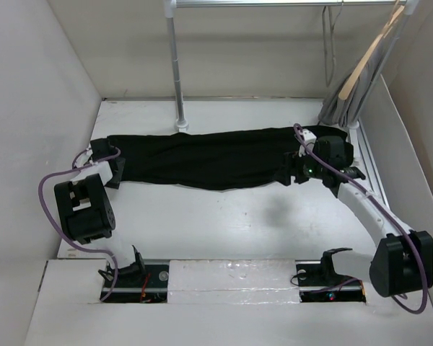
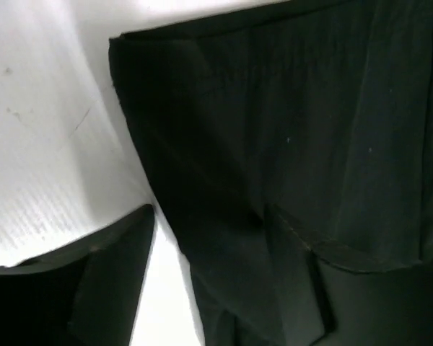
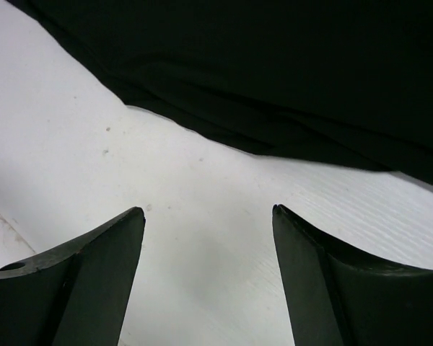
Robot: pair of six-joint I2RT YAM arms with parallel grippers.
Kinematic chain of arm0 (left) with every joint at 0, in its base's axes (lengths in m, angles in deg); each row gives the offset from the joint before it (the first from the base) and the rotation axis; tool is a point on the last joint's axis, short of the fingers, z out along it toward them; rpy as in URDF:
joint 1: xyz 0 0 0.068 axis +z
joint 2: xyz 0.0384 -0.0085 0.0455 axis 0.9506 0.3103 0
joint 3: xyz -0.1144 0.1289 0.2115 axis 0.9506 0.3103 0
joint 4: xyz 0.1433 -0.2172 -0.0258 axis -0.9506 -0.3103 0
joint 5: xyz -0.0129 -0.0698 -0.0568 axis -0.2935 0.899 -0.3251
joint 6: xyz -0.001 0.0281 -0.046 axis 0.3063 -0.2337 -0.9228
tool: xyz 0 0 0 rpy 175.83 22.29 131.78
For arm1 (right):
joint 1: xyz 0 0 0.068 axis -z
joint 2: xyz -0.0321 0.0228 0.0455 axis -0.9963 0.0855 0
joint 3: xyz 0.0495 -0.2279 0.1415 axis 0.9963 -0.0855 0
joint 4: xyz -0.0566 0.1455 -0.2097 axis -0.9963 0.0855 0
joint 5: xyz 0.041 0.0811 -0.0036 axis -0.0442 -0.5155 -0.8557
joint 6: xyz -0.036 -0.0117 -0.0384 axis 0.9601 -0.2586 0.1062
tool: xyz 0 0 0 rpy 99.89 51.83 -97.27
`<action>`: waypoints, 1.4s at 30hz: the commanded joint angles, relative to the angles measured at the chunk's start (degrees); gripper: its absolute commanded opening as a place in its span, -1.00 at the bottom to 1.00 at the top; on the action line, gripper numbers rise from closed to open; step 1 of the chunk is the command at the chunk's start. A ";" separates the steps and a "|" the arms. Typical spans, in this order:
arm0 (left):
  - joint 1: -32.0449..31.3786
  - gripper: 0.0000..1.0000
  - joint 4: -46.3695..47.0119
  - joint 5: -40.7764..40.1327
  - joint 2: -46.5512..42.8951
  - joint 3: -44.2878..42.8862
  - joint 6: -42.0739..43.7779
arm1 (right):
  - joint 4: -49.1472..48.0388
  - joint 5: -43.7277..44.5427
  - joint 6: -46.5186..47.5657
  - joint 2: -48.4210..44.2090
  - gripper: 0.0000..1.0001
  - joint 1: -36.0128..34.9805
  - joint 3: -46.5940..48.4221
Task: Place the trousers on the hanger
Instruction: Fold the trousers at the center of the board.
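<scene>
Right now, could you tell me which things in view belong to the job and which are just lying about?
For the job: the trousers, the wire hanger.
Just there: the grey garment, its wooden hanger, the rack's upright pole.

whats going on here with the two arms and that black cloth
Two robot arms are working on a pair of black trousers spread lengthwise across the white table. The left gripper is at one end, open, with fabric lying between its fingers. The right gripper is at the other end, open over bare table just short of the cloth's edge. Nothing is lifted yet; the trousers lie flat, not on any hanger.
</scene>
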 commanded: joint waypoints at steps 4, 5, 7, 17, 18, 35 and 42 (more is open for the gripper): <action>0.53 -0.30 -1.44 0.05 4.09 -2.98 -0.98 | -1.31 -1.93 -3.70 0.24 0.58 9.10 -2.59; 0.53 -0.44 -1.26 -0.39 3.91 -2.99 -0.81 | -1.58 -2.19 -4.93 0.59 0.62 10.95 -2.85; 0.53 -0.77 -0.91 -1.27 3.65 -3.07 0.94 | -3.24 -2.11 -9.41 0.33 0.69 16.81 -4.34; 0.53 -1.00 -1.79 -1.72 5.84 -7.64 6.66 | -22.18 5.19 -29.62 8.41 0.78 33.63 -8.73; 0.53 -1.00 -1.79 -1.71 6.02 -7.73 6.75 | -23.28 7.36 -32.08 9.37 0.77 33.64 -8.74; 0.53 -1.00 -1.52 -0.84 8.30 -11.51 10.36 | -20.47 25.14 -41.59 31.08 -0.02 27.75 5.92; 0.53 -1.00 -3.19 -3.11 7.35 -12.57 13.08 | -20.21 24.79 -39.05 32.25 -1.00 27.22 6.29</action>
